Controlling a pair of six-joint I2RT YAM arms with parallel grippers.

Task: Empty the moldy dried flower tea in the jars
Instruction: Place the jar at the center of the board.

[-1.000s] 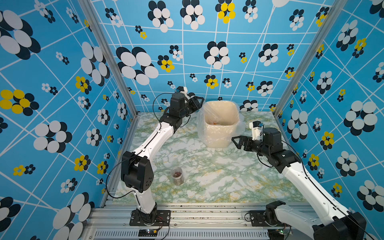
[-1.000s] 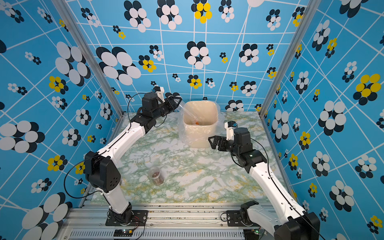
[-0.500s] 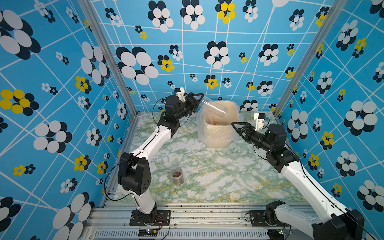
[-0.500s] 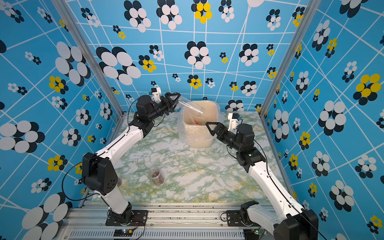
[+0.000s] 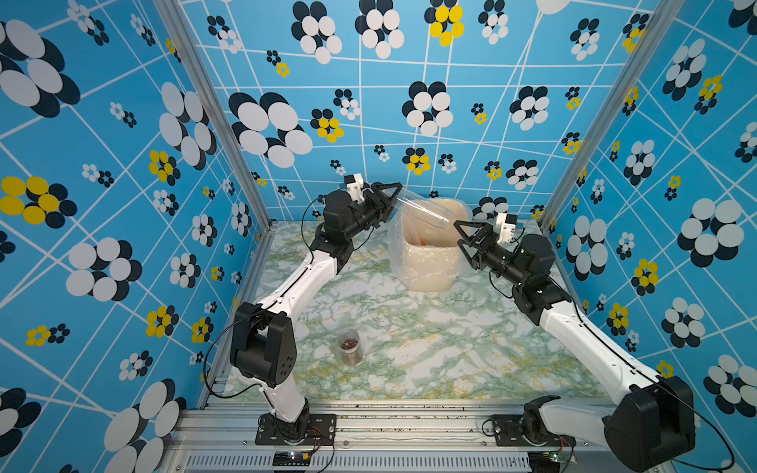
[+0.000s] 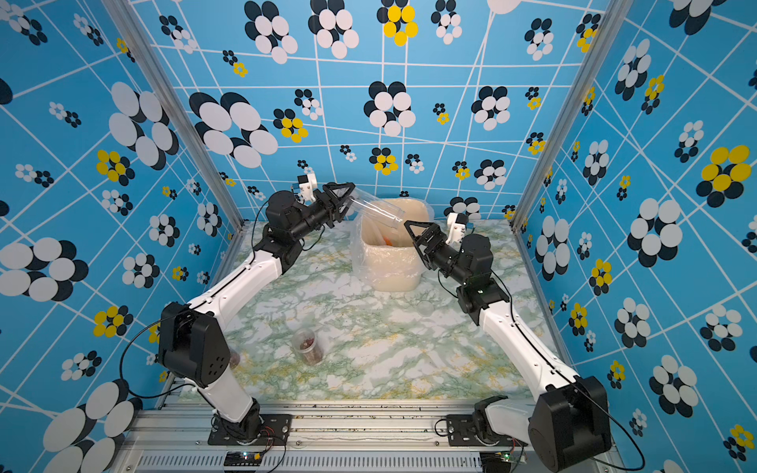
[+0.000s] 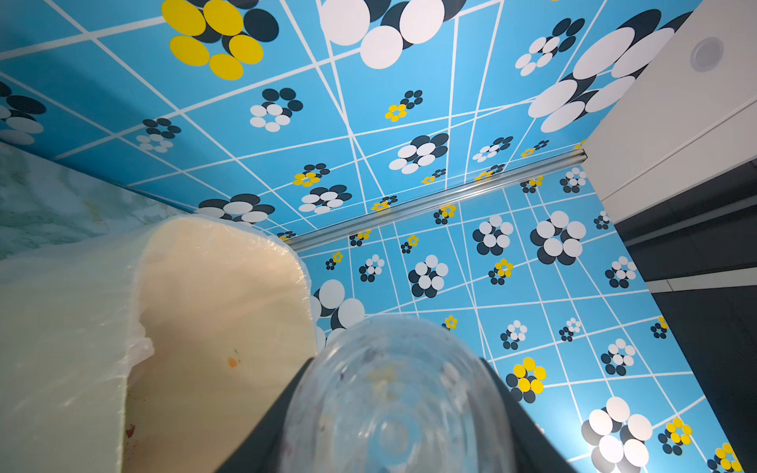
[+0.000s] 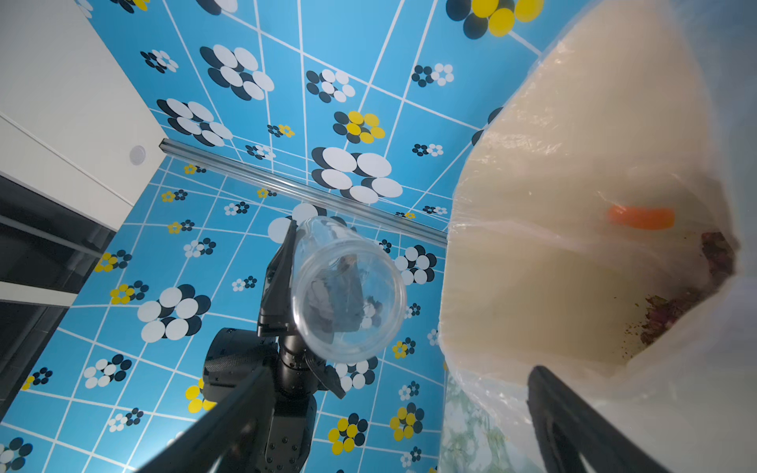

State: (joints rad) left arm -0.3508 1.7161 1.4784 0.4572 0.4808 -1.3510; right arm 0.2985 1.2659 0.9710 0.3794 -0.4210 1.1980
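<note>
My left gripper (image 5: 391,200) (image 6: 346,200) is shut on a clear jar (image 5: 426,213) (image 6: 379,211), held about level with its open mouth sideways over the beige bin (image 5: 430,266) (image 6: 389,270). This jar (image 7: 393,401) (image 8: 348,286) looks empty apart from a few specks. Reddish-brown dried flower tea (image 8: 696,295) lies inside the bin. My right gripper (image 5: 458,235) (image 6: 411,235) (image 8: 393,409) stands open and empty at the bin's right rim, just off the jar's mouth. Another jar (image 5: 349,346) (image 6: 309,346), holding tea, stands upright at the table's front left.
A further jar (image 6: 234,358) peeks out behind my left arm's elbow. A clear round lid (image 5: 461,307) (image 6: 426,307) lies on the table in front of the bin. An orange piece (image 8: 641,217) sits in the plastic-lined bin. Blue patterned walls close three sides.
My left gripper has raised the jar from tipped into the bin to about level over it. The right gripper has risen from in front of the bin to its right rim, still open.
</note>
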